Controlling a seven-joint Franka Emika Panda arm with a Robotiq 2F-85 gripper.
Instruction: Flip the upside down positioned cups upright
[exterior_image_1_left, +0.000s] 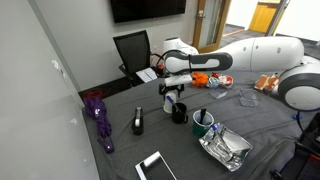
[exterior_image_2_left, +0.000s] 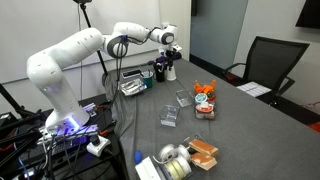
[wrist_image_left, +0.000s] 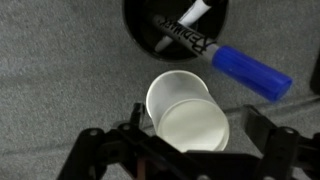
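Grey cloth covers the counter (exterior_image_1_left: 185, 145). Nearest the camera in an exterior view lie a flat device with a dark screen (exterior_image_1_left: 155, 166) and, at its 3 o'clock, a crumpled silvery bag (exterior_image_1_left: 226, 148). Behind them stands a dark green mug (exterior_image_1_left: 203, 123) holding pens, with a black mug (exterior_image_1_left: 180, 113) just beside it at 10 o'clock. A small black bottle-like thing (exterior_image_1_left: 138, 122) stands further toward 9 o'clock, and a purple umbrella (exterior_image_1_left: 98, 118) lies beyond it by the counter's edge. The white arm (exterior_image_1_left: 250, 52) reaches in from 3 o'clock, its end hanging just above the white cup.

From the wrist, the fingers (wrist_image_left: 137, 122) stand on either side of the white cup (wrist_image_left: 188, 112). They do not press its wall, and it is upside down. The black mug (wrist_image_left: 140, 20) sits at the cup's 12 o'clock. A blue-capped marker (wrist_image_left: 250, 74) sticks out of it toward 4 o'clock.

Farther back are orange things (exterior_image_1_left: 215, 80), a black chair (exterior_image_1_left: 133, 50) and a dark wall screen (exterior_image_1_left: 148, 8).
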